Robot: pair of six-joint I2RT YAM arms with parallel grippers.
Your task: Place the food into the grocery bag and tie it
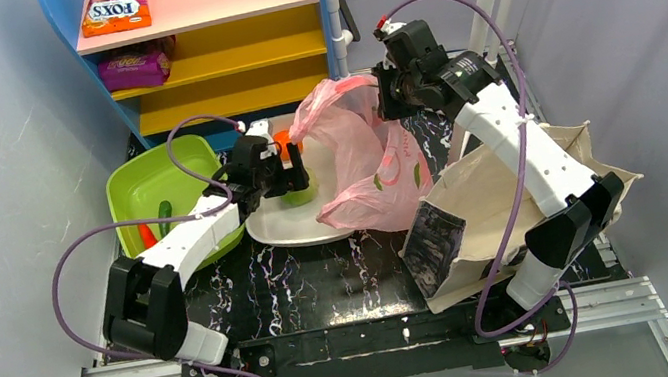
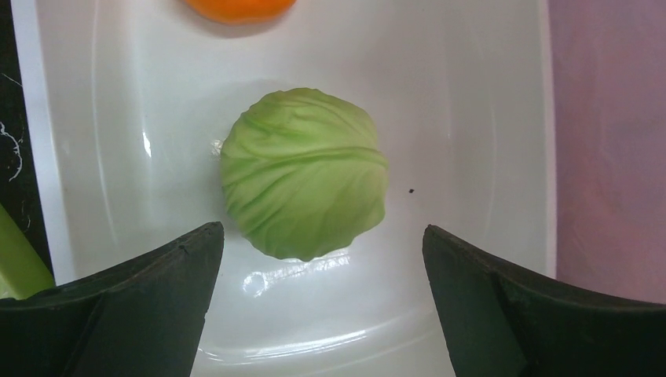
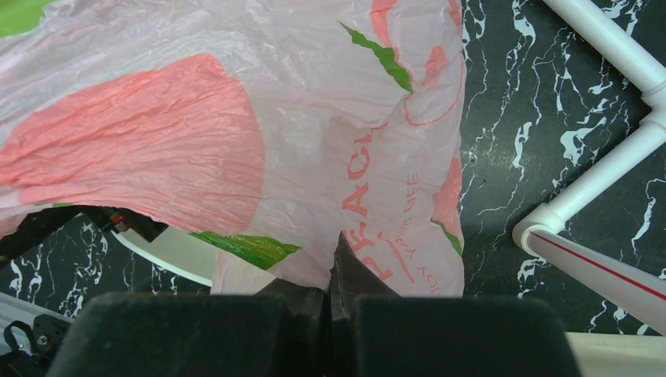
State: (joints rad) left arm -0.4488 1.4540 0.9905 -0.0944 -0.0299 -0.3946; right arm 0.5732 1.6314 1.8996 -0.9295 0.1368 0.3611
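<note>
While clamping a fold of the thin, translucent pink plastic grocery bag (image 1: 368, 158) between tightly pressed fingers, holds it lifted with the right gripper (image 3: 334, 292), with the lower part sagging onto the black marbled table (image 1: 324, 281) and over the rim of the white oval plate (image 1: 281, 229). On that plate, beside the bag: pale green round cabbage (image 2: 305, 182) and small round orange fruit (image 2: 239, 8), apart from each other. Hovers above the cabbage with the left gripper (image 2: 322, 234), jaws spread wide, clear of it on both sides. Left of the plate, lime green plastic tub (image 1: 167, 169) with small red and green pieces (image 1: 148, 235); right of the bag, beige canvas tote (image 1: 473, 197) standing open
</note>
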